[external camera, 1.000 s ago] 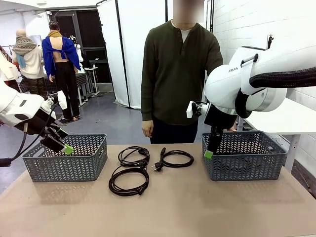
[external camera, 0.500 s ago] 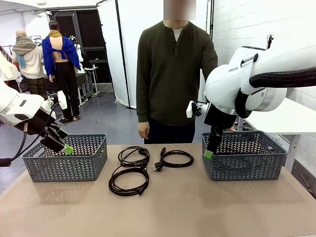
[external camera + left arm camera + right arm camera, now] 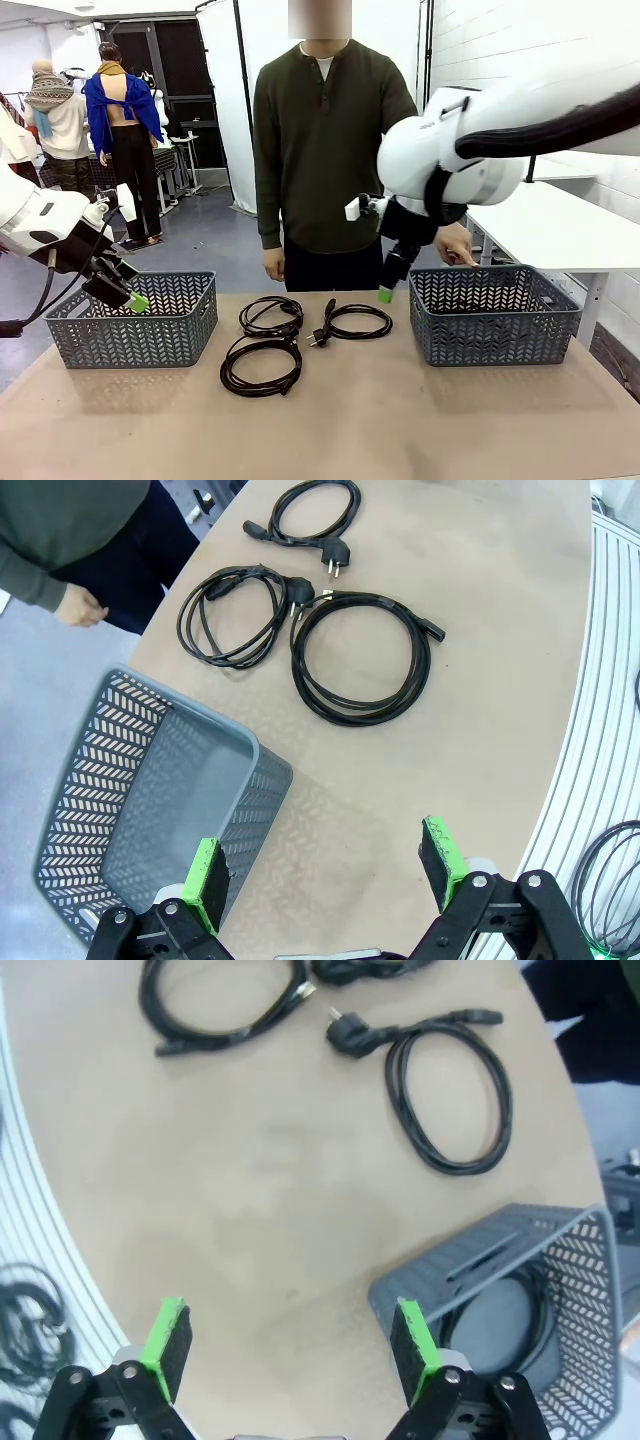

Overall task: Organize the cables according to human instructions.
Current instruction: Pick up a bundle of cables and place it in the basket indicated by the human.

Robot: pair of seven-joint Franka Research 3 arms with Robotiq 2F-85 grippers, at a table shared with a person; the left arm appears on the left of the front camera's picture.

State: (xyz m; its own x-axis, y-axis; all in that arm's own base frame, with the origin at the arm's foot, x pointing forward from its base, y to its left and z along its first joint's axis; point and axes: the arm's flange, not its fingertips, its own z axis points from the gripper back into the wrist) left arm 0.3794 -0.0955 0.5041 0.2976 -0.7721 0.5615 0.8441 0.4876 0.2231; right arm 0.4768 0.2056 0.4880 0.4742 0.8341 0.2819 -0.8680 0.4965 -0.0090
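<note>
Jaws wide and empty on left gripper (image 3: 325, 865) and right gripper (image 3: 290, 1335). The cable (image 3: 503, 1095) ahead of the right one looks floppy and light, so probably pinch its bundled strands.

We are seeing a grey lattice plastic basket (image 3: 130, 338) sitting at the left end of a tan matte tabletop (image 3: 400, 420), a matching grey lattice basket (image 3: 495, 330) sitting at its right end

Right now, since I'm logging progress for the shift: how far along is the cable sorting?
Done: one cable lies in the right basket. In hand: nothing; the right gripper hangs open above the table, and the left gripper is open by the left basket. Left: three cables on the table.
</note>
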